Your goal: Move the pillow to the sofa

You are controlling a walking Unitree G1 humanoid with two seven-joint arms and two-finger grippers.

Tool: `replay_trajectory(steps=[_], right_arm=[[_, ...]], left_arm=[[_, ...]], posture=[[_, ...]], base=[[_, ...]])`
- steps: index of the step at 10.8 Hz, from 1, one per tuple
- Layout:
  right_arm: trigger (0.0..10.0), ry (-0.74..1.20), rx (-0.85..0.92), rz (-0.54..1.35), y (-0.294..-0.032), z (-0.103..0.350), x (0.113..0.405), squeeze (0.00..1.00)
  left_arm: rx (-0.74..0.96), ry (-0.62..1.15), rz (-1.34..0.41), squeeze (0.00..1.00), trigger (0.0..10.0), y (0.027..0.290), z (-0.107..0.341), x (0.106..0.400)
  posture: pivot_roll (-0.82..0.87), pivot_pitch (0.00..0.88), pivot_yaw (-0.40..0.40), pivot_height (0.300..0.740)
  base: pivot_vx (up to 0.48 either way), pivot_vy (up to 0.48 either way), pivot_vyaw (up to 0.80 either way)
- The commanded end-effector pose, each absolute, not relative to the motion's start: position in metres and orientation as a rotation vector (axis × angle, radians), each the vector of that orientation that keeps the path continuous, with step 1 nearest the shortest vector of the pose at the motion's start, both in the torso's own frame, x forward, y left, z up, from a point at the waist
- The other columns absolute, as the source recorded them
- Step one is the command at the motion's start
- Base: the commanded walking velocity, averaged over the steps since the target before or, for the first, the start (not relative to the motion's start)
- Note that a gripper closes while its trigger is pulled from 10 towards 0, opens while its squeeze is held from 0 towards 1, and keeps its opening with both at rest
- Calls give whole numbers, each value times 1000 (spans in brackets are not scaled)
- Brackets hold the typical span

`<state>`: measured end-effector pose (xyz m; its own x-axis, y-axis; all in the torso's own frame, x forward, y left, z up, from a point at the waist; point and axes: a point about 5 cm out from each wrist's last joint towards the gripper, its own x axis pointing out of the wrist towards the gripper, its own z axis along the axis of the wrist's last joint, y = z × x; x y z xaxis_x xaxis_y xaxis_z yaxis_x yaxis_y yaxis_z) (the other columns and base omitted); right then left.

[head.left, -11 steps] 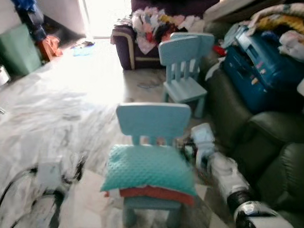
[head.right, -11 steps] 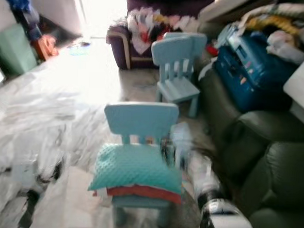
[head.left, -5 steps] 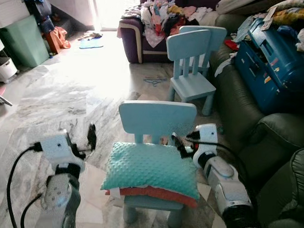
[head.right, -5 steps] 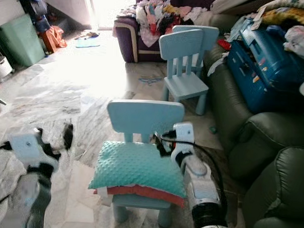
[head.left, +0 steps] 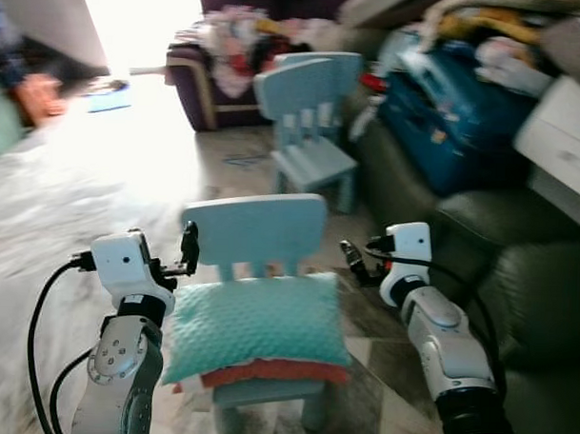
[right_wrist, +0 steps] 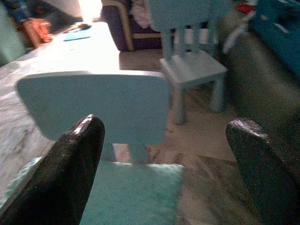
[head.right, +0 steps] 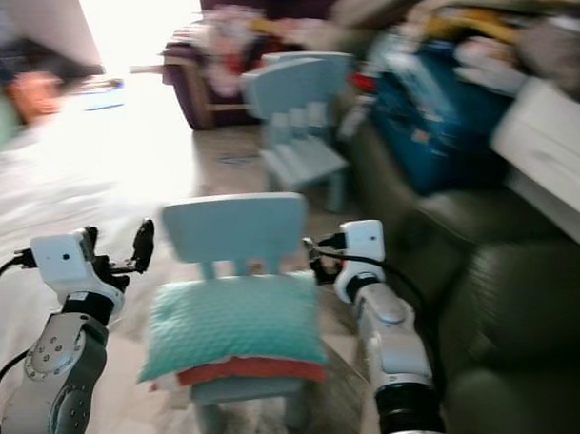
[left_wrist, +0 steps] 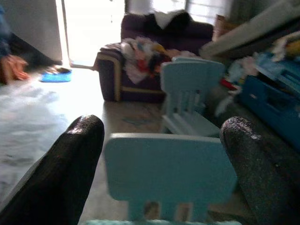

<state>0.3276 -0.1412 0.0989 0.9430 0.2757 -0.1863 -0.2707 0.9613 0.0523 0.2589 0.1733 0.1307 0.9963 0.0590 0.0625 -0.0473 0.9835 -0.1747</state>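
A teal dotted pillow [head.left: 258, 325] lies on the seat of a small light-blue chair [head.left: 254, 230], on top of a red cushion [head.left: 275, 374]. My left gripper [head.left: 188, 247] is raised at the pillow's left side, level with the chair back, and is open. In the left wrist view its fingers [left_wrist: 70, 173] stand wide apart around the chair back [left_wrist: 168, 166]. My right gripper [head.left: 351, 263] is open at the pillow's right rear corner. In the right wrist view its fingers [right_wrist: 70, 168] frame the pillow's right edge and bare floor. Neither gripper touches the pillow.
A dark green sofa [head.left: 516, 282] runs along the right, with a blue suitcase [head.left: 436, 117] and clutter piled on it. A second blue chair [head.left: 308, 122] stands behind the first. A purple sofa [head.left: 204, 81] heaped with clothes is at the back. Marble floor [head.left: 72, 190] lies to the left.
The camera has swung, so the whole scene sits further left and is blurred. My left gripper has risen and come closer to the chair's left side. The right gripper stays by the pillow's right corner.
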Motion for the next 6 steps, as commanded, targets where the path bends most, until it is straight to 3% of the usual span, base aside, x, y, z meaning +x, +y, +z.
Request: replay_trajectory(steps=[1,4,6], right_arm=[[10000,180,41,308,-133,105,329,0],[10000,163,37,327,-134,112,332,0],[10000,167,24,321,-137,114,333,0]], left_arm=[[-186,-51,52,0,10000,174,128,258],[-163,-50,88,0,10000,176,126,258],[-176,-46,87,0,10000,175,124,256]], posture=[[-180,0,62,740],[-184,0,41,740],[-186,0,38,740]], base=[[0,0,-725],[0,0,-648],[0,0,0]])
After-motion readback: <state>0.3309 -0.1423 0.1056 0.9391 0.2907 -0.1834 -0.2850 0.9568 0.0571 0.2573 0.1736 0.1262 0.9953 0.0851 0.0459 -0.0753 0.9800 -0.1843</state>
